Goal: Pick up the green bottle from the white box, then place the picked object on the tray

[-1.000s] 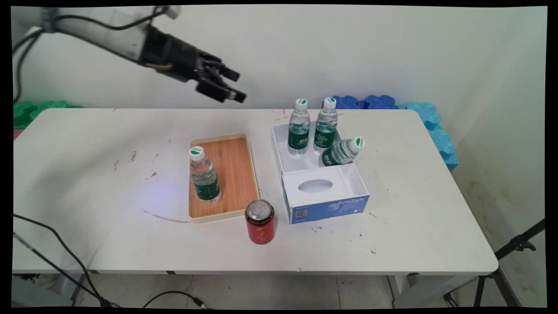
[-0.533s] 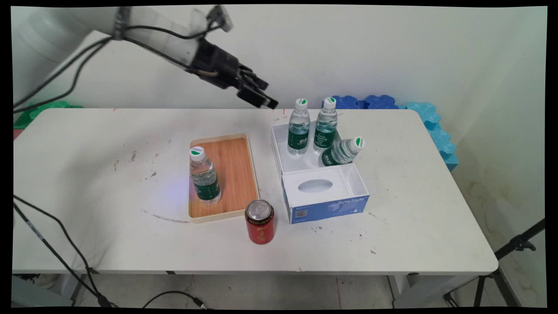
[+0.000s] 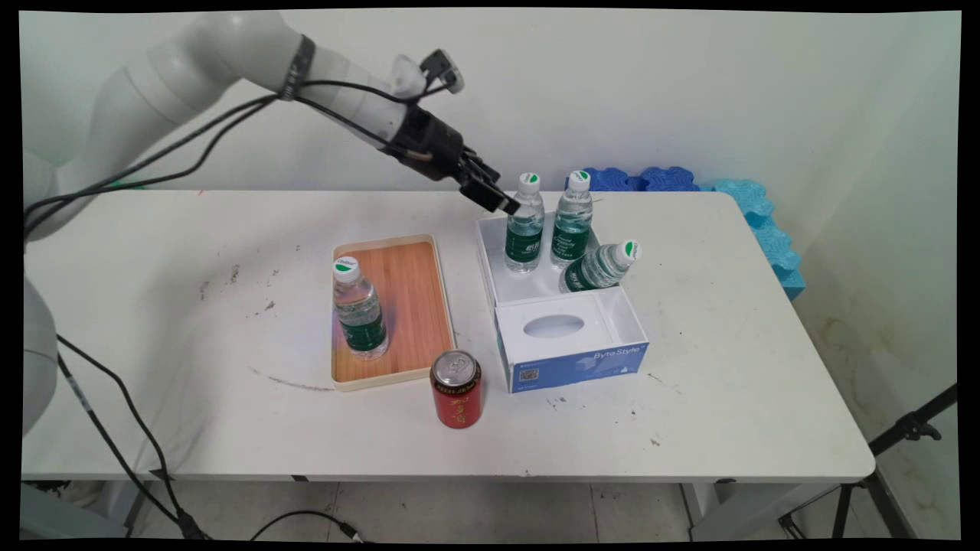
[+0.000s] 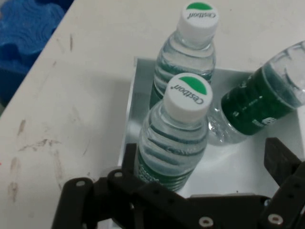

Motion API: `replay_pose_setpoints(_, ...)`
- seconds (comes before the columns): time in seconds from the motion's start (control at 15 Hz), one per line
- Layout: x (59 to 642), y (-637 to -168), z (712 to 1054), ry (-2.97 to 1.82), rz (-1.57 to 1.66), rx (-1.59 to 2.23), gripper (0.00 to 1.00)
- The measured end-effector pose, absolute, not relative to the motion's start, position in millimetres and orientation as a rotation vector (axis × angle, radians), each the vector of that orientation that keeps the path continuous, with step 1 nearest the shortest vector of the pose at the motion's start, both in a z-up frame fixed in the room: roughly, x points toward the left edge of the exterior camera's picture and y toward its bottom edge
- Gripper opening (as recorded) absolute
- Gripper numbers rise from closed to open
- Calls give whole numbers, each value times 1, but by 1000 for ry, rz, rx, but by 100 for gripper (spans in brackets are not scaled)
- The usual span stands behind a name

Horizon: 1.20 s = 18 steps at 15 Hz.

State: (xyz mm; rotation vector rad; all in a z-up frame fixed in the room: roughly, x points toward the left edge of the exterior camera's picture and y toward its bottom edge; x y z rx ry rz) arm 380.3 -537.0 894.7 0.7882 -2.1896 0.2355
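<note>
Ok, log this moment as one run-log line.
gripper: open | nearest: left upright bottle in white box | holding: nothing | leaning bottle beside

White arm enters from upper left of frame, slants down-right toward centre top. Black cables hang along it. Black claw (image 3: 501, 200) at end, pointing down-right, tilted. Hand view: linkage fills bottom edge, claw (image 4: 200, 162) spread wide, one finger (image 4: 281, 160) at right, other low at left. Nothing held.
</note>
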Motion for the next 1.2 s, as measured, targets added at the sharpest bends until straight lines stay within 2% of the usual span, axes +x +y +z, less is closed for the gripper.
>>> replay_pose_setpoints(0.73, 356, -566, 859, -2214, 214, 772, 100)
replay_pose_setpoints(0.8, 355, -568, 858, -2214, 218, 767, 0)
replay_pose_setpoints(1.2, 352, -573, 854, -2215, 242, 729, 0)
